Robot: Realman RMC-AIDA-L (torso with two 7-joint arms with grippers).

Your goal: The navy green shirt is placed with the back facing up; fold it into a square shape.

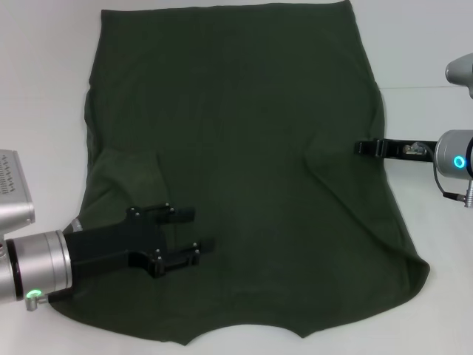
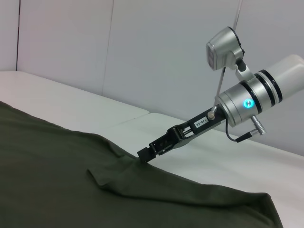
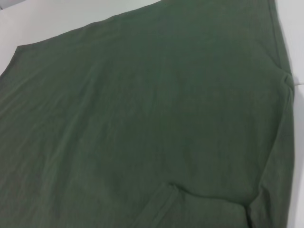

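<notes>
The navy green shirt [image 1: 244, 148] lies spread flat on the white table, its left sleeve folded inward [image 1: 133, 174]. My left gripper [image 1: 194, 231] is open and empty, over the shirt's lower left part. My right gripper [image 1: 366, 148] is at the shirt's right edge with its jaws part open on the fabric, which puckers around the tip; the left wrist view also shows it [image 2: 145, 154] at that edge. The shirt fills the right wrist view [image 3: 142, 118], where no fingers show.
The white table [image 1: 44, 74] shows bare on both sides of the shirt and behind it [image 2: 95, 109]. A seam in the table surface runs to the right [image 1: 421, 87]. The shirt's near hem stops just short of the lower edge of the head view.
</notes>
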